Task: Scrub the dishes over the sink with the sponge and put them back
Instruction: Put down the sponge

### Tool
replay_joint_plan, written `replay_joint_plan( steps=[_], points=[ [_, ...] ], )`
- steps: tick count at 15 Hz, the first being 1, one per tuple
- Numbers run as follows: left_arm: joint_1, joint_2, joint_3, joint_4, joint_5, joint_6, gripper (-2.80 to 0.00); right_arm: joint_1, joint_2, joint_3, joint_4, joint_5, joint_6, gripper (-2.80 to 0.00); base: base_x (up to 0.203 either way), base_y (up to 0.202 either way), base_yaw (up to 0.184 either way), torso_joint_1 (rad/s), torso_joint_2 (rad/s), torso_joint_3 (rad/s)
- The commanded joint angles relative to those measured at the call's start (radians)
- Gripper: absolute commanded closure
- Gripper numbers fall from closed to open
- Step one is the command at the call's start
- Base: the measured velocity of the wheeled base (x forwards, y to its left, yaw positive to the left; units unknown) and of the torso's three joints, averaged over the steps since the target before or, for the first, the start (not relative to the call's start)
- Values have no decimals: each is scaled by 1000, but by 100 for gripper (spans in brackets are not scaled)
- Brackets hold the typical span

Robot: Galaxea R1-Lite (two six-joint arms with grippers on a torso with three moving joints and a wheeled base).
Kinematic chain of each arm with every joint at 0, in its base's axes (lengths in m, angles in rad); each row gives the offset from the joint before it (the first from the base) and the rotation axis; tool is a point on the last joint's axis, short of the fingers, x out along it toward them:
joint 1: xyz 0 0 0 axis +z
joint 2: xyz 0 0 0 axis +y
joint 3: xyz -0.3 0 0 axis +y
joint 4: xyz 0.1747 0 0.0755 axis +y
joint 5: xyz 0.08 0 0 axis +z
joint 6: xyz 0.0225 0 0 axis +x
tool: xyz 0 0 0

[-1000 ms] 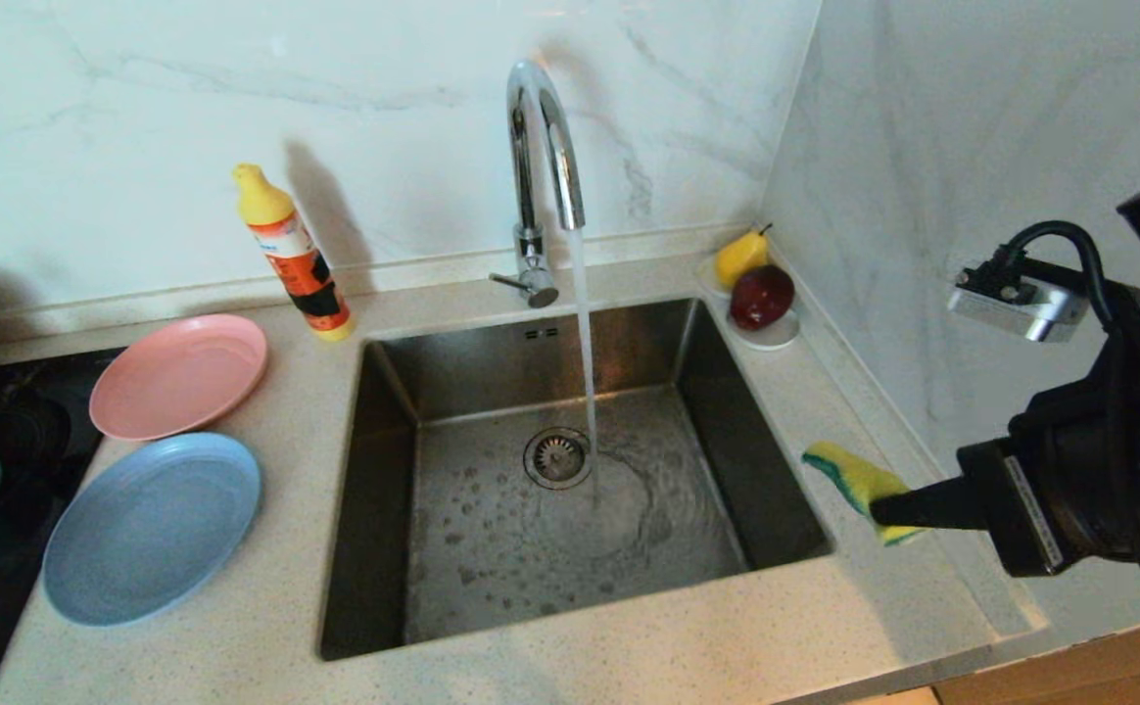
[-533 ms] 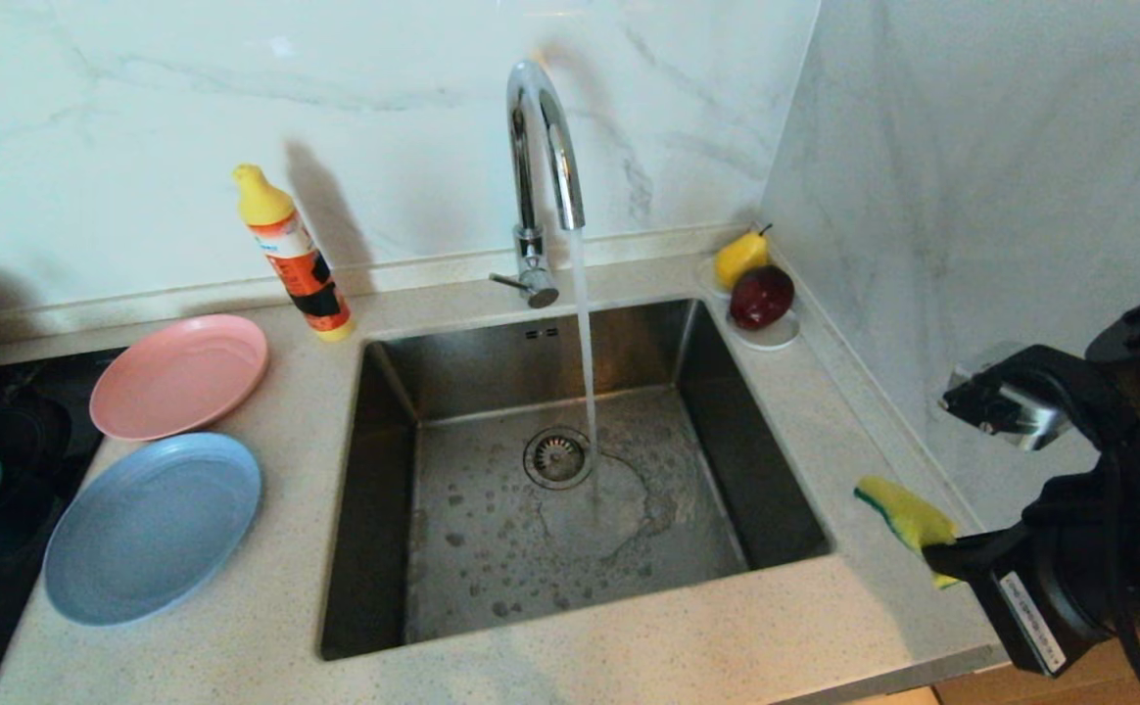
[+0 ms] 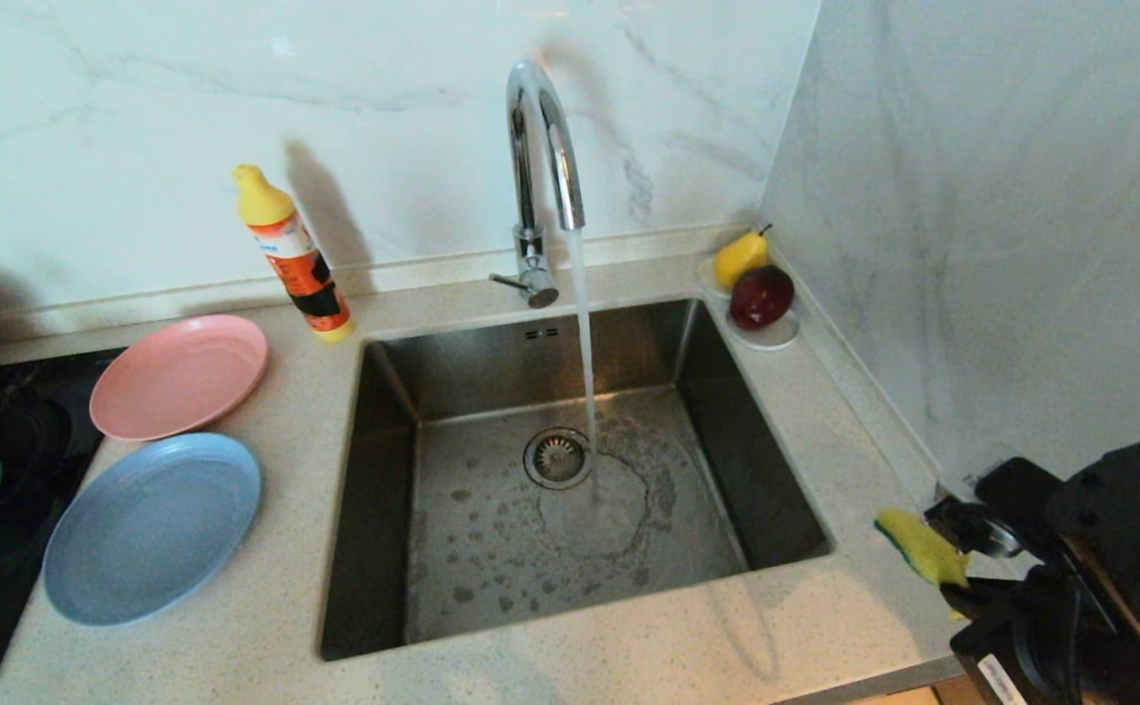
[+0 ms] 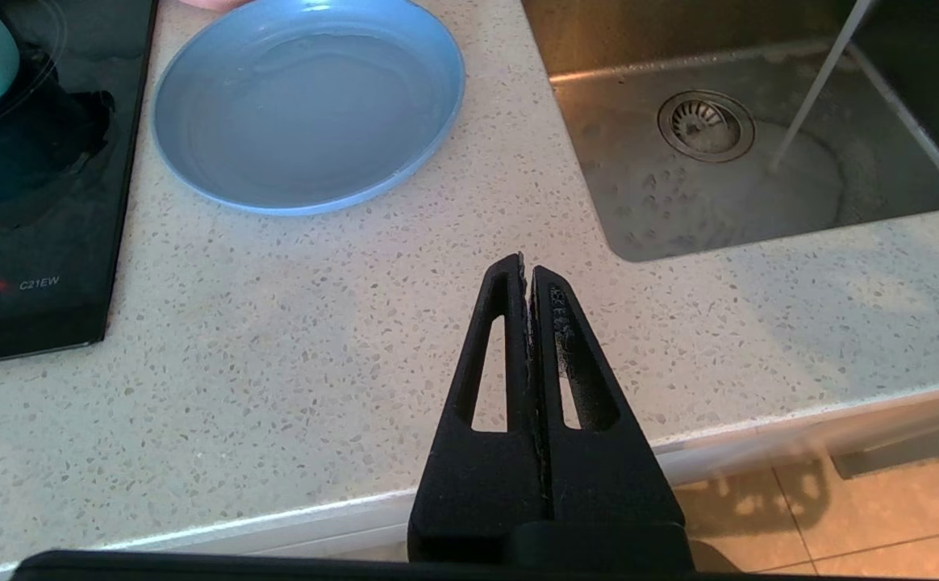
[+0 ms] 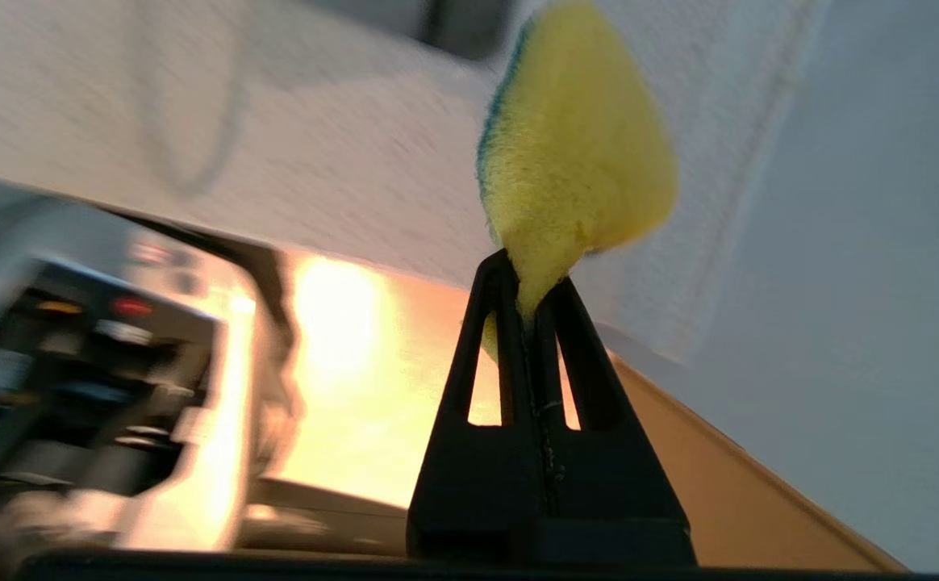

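Marble-walled counter, tap running into the sink [image 3: 570,470]. Your right gripper [image 5: 527,278] is clamped on the sponge [image 3: 921,548] at the counter's right edge. Plates sit far left: blue plate [image 3: 151,527] lies just ahead of your left gripper [image 4: 527,270], closed and empty, so it's nearer.

Black right claw [image 5: 527,282], slotted triangular fingers [image 5: 582,355]

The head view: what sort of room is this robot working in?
Most likely a home kitchen: a steel sink set into a speckled worktop with its tap running, plastic plates beside it, and an induction hob at the left edge.
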Motion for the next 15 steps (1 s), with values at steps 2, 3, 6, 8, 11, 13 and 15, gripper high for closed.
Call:
replay_joint_plan(
  steps=[2,3,6,8,11,13,15],
  points=[
    [0,2,0,0,-1,1,0,0,18,139,-164,-29,-50,0,0,0,0,0,0,0],
    [0,2,0,0,-1,1,0,-2,44,176,-223,-31,-79,0,0,0,0,0,0,0],
    [0,2,0,0,-1,1,0,-16,114,239,-362,-31,-106,0,0,0,0,0,0,0],
    [0,2,0,0,0,1,0,-34,170,254,-423,-30,-104,0,0,0,0,0,0,0],
    [0,2,0,0,-1,1,0,-93,241,268,-555,-30,-127,0,0,0,0,0,0,0],
    [0,2,0,0,-1,1,0,-105,266,296,-607,-30,-141,0,0,0,0,0,0,0],
    [0,2,0,0,0,0,0,-117,298,320,-666,-30,-157,0,0,0,0,0,0,0]
  ],
)
